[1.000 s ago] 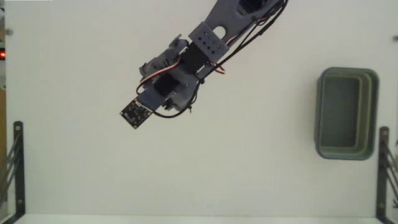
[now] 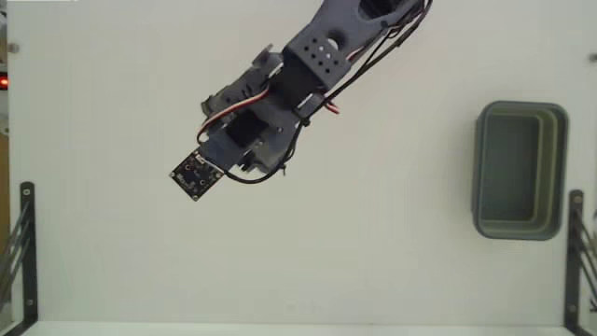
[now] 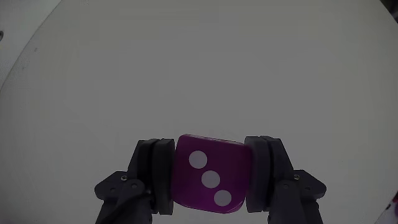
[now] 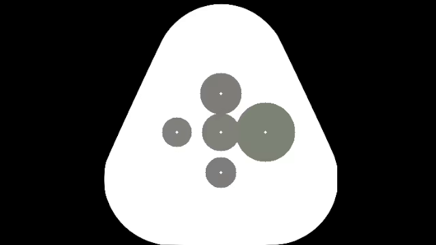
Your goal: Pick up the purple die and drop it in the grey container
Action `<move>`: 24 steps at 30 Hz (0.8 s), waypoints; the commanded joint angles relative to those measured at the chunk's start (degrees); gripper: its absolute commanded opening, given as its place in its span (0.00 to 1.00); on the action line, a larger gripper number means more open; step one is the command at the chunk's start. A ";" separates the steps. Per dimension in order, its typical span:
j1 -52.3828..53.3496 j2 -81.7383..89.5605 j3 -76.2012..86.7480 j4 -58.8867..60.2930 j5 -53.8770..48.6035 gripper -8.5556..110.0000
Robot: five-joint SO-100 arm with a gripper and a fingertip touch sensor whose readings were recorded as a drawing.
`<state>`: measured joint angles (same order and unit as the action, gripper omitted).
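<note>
In the wrist view we see our dark two-finger hand [image 3: 210,180] clamped on the small magenta-purple cube die [image 3: 208,177], three white dots showing, held well apart from the grey-green rectangular plastic container [image 2: 520,170] on the white worktop [image 2: 373,243].

One purple die [image 3: 209,174] is seen in the wrist view, with three white dots counted on its facing side. One grey container [image 2: 520,170], one arm [image 2: 308,75] and one small black circuit board [image 2: 195,175] are counted in the fixed view.
</note>
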<state>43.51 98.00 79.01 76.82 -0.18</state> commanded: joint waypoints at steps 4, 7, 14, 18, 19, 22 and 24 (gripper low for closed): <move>-0.37 1.18 -4.02 1.77 0.18 0.61; -1.20 1.11 -4.12 1.80 0.18 0.61; -5.08 0.82 -4.55 1.95 0.18 0.61; -8.01 0.60 -4.88 2.06 0.18 0.61; -9.02 0.52 -5.00 2.10 0.18 0.61; -11.84 0.31 -5.32 2.21 0.18 0.61; -13.82 0.16 -5.54 2.29 0.18 0.61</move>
<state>31.55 97.03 75.85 78.66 -0.18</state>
